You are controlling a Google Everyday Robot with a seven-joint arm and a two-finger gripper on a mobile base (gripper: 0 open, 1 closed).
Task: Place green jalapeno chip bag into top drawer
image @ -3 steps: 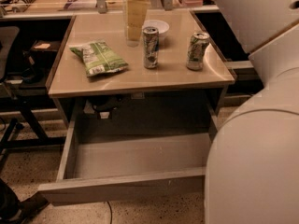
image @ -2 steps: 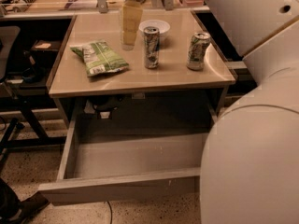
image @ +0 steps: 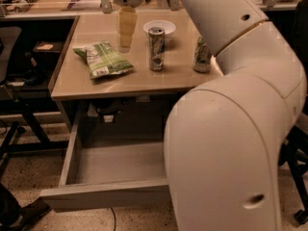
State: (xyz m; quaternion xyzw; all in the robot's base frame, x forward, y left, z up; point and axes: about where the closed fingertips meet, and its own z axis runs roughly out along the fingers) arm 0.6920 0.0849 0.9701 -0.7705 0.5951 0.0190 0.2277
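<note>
The green jalapeno chip bag [image: 103, 59] lies flat on the left part of the desk top. My gripper [image: 126, 42] hangs down from its white wrist at the back of the desk, just behind and to the right of the bag, above the surface and apart from it. The top drawer [image: 115, 163] is pulled open below the desk, its grey interior bare. My large white arm [image: 231, 129] hides the drawer's right side.
A green-and-silver can [image: 156, 48] stands mid-desk. A second can [image: 202, 54] is partly hidden by my arm. A white bowl [image: 160, 27] sits behind them. A dark chair and clutter [image: 19, 81] stand to the left. The drawer front [image: 106, 194] juts toward me.
My gripper has moved left along the back of the desk, closer to the chip bag. My arm now covers more of the right side of the drawer. The bag has not moved.
</note>
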